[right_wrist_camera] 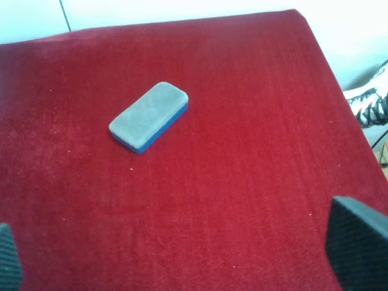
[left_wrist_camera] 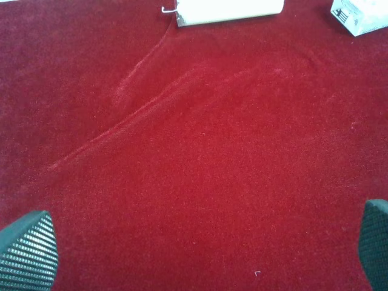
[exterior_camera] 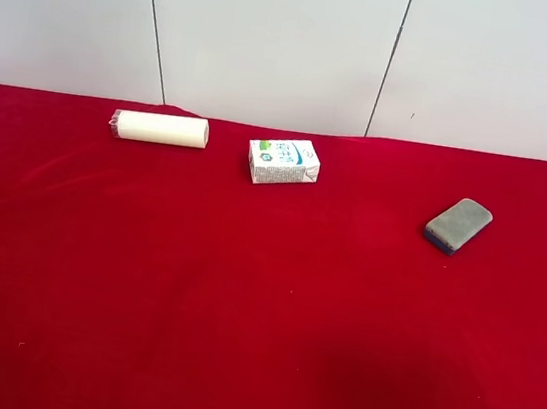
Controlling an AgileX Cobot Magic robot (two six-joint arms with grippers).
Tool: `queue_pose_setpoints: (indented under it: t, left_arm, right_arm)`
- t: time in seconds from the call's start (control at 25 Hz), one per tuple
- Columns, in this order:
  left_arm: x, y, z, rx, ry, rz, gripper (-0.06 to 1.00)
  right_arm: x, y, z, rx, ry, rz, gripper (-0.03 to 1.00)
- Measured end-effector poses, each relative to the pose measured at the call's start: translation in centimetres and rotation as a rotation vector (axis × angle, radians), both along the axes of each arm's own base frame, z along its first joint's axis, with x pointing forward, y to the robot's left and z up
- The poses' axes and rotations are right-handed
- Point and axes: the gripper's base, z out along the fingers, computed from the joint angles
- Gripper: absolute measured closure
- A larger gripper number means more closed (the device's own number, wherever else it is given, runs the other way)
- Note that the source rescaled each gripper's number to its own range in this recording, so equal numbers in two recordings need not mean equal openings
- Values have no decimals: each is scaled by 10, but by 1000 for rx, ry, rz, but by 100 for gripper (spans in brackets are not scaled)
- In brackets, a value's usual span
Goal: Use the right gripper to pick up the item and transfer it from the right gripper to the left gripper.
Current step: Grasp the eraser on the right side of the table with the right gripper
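While the right hand (right_wrist_camera: 182,250) gapes, the pad (right_wrist_camera: 149,116) lies on red cloth (right_wrist_camera: 254,170).

Ahead of the wide-open right gripper (right_wrist_camera: 182,257), bare red cloth (right_wrist_camera: 242,157) ran up to the item (right_wrist_camera: 148,116), which lay alone with open cloth all round it; the table edge (right_wrist_camera: 324,51) fell away off to one side of the fingers (right_wrist_camera: 357,242). Ahead of the left gripper (left_wrist_camera: 200,248), also spread wide, only a low crease (left_wrist_camera: 151,103) crossed the cloth. Far beyond it lay the white roll (left_wrist_camera: 230,11) and the carton (left_wrist_camera: 361,15), a gap between them.
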Motion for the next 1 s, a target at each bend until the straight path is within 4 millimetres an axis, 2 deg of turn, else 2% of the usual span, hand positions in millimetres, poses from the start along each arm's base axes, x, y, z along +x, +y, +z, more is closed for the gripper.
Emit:
queue_pose_setpoints:
  t: [0.2, 0.4, 0.64, 0.88, 1.0]
  left_arm:
    - [0, 0, 0, 0, 0, 0, -6]
    - [0, 0, 0, 0, 0, 0, -6]
    - [0, 0, 0, -1, 0, -1, -6]
    - [0, 0, 0, -1, 0, -1, -6]
    - [0, 0, 0, -1, 0, -1, -6]
  right_arm:
    - [37, -3, 28, 84, 95, -66, -3]
    - [84, -11, 30, 124, 236, -189, -3]
    - [145, -20, 6, 132, 368, -320, -3]
    - [201, -20, -26, 202, 407, -362, -3]
    - [222, -19, -41, 224, 416, -358, -3]
